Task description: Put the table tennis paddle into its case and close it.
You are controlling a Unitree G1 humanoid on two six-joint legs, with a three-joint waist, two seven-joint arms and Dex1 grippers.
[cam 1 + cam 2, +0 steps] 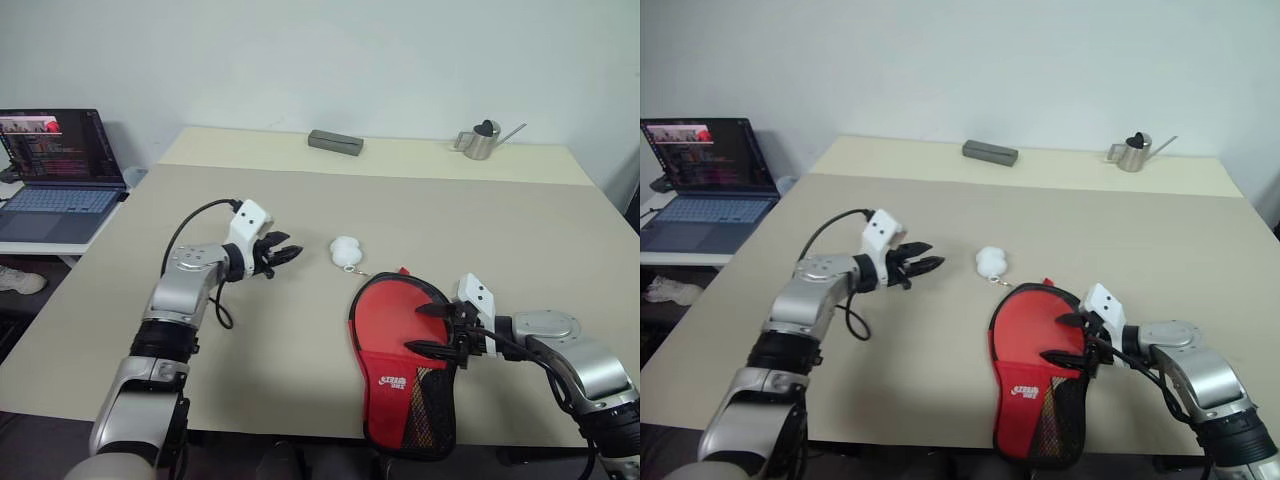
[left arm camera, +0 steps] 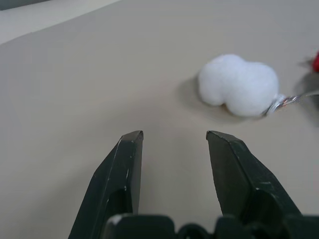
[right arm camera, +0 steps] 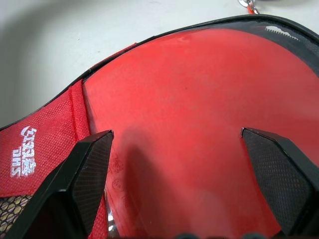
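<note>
The case (image 1: 405, 375) lies flat near the table's (image 1: 300, 210) front edge, logo side up, with the paddle's (image 1: 395, 320) red face showing inside its open top. The right gripper (image 1: 432, 328) hovers over that red face, its 2 fingers spread wide. The left gripper (image 1: 283, 254), partly open and empty, points at the white charm (image 1: 346, 251) nearby.

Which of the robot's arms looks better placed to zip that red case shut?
Probably the left. Its gripper, jaws open, points toward the white plush charm that hangs from the case. The right gripper hovers wide open over the case's red face, better placed to steady it.
</note>
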